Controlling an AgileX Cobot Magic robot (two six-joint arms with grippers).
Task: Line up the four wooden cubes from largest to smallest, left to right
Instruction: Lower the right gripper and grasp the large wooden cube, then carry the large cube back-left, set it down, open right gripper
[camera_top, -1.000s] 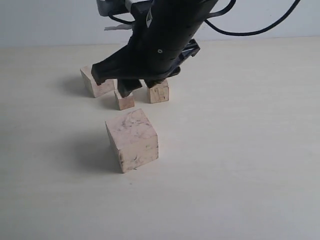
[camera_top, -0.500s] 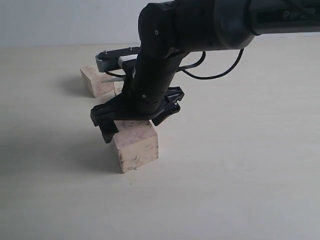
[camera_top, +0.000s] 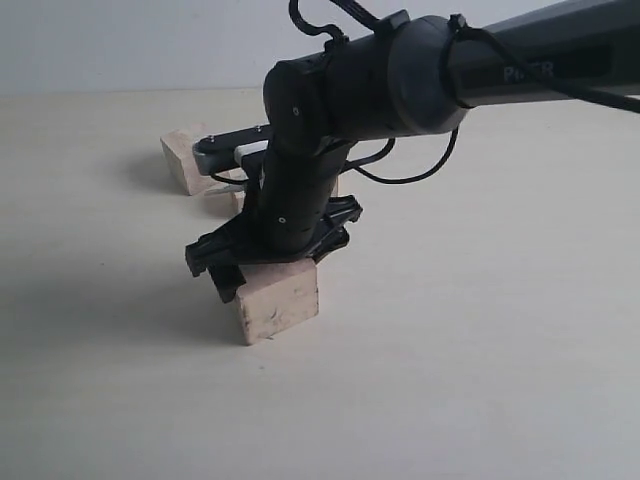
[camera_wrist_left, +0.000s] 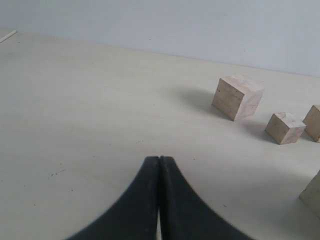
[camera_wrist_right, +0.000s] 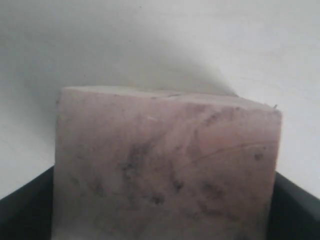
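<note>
Biggest cube (camera_top: 282, 302): between the right gripper (camera_top: 272, 262) fingers, flat on the bench (camera_top: 480, 380).
Cube sides: all alike, none longer.
Right gripper: hugging the biggest cube.
Left gripper (camera_wrist_left: 159, 195): clenched.

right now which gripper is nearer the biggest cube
Right. The right gripper is down over the largest cube, jaws on either side of it. The left gripper, shut, sits well away over the table.

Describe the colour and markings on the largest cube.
Largest cube: pale wood, dark scuffs; clearest in right wrist view.
</note>
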